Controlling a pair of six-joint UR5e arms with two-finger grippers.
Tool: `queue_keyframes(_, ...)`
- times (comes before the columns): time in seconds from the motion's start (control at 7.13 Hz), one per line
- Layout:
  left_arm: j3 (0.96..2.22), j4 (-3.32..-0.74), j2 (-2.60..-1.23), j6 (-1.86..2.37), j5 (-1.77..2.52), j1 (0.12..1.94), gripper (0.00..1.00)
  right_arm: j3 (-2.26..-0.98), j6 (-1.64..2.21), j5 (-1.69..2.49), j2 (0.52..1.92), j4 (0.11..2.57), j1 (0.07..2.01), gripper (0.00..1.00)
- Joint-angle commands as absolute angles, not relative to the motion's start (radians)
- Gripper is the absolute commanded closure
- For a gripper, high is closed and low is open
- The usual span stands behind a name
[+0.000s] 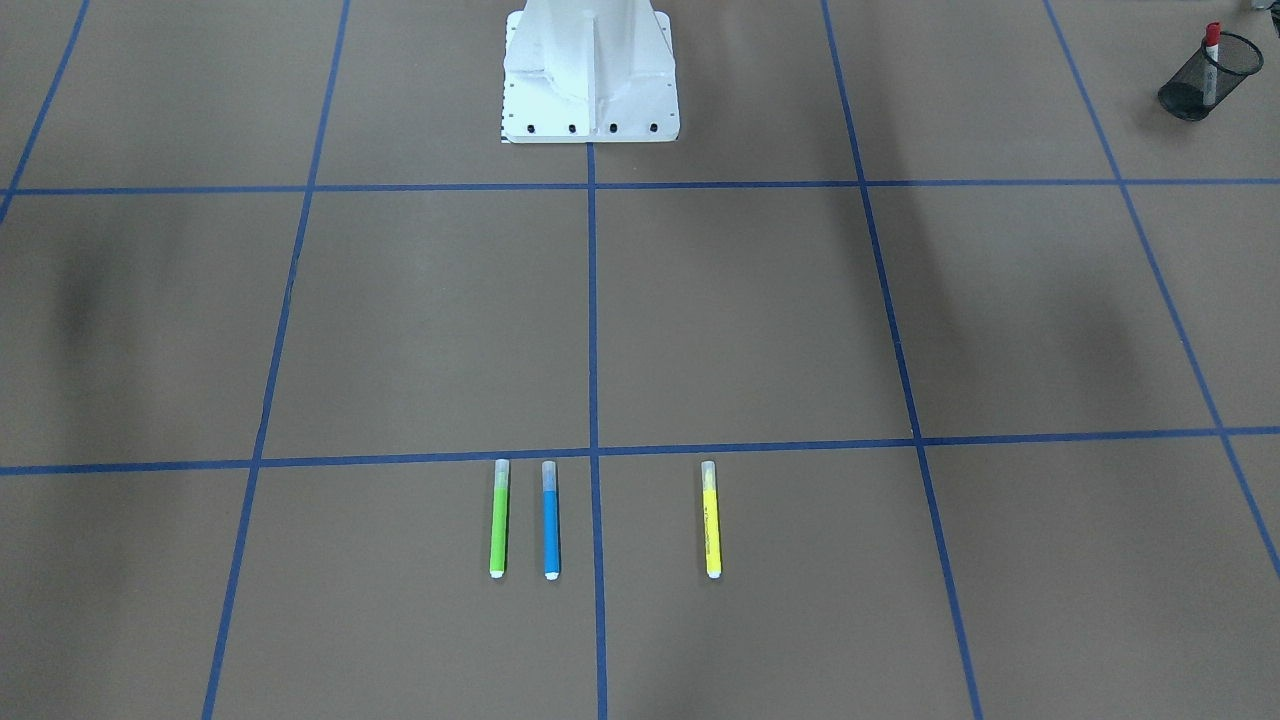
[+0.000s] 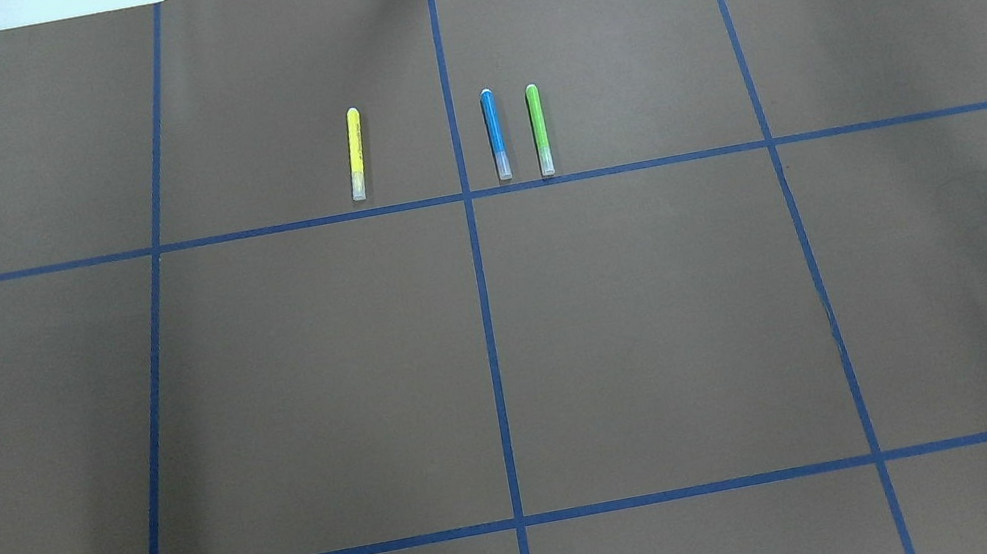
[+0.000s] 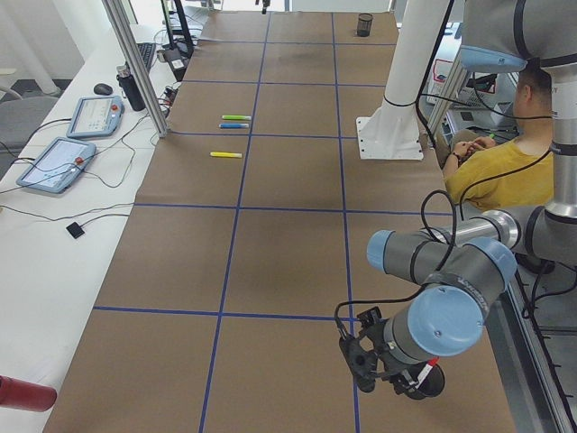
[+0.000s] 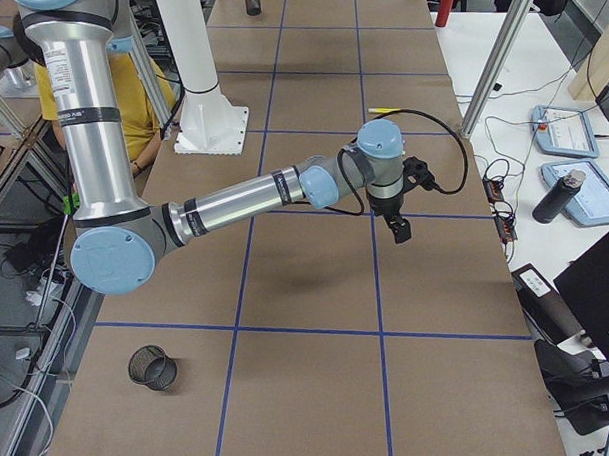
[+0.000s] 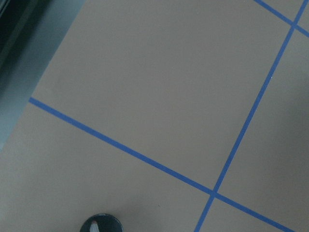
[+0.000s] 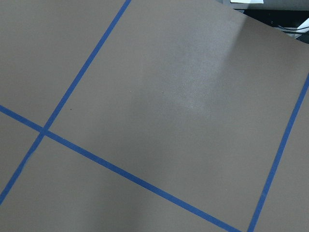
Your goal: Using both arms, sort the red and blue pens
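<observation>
Front view, blue pen (image 1: 550,520): flat on the table (image 1: 760,320), long axis 12 to 6 o'clock, translucent cap at 12, white end at 6, green pen (image 1: 499,518) just beside at 9
Front view, red pen (image 1: 1211,62): tilted in the mesh cup (image 1: 1190,95), red cap up
Overhead, blue pen: cap at 6
Left side view, left gripper (image 3: 365,370): cup with red pen just beside at 3 o'clock, blue pen well apart at 11, grip cannot be told
Right side view, right gripper (image 4: 398,229): pointing down over the table, grip cannot be told
Left wrist view, mesh cup: at 7 o'clock, bottom edge
</observation>
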State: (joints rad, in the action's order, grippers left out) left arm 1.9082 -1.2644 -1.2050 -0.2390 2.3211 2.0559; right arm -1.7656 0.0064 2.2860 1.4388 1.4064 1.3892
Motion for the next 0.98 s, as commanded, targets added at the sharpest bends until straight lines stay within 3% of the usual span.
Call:
queue_keyframes(0.0,1.913,-1.477,-1.222,-0.094,2.318,1.843,0.0,-1.784,0.119,2.287,1.433,1.404,1.37,0.0)
queue_keyframes(0.42,1.908,-1.491,-1.334,-0.074,2.312,1.645,0.0,-1.844,0.367,2.29,1.385,1.404,1.249,0.0)
queue_keyframes(0.84,1.908,-1.494,-1.344,-0.078,2.313,1.626,0.0,-1.839,0.731,2.109,1.232,1.405,0.989,0.0)
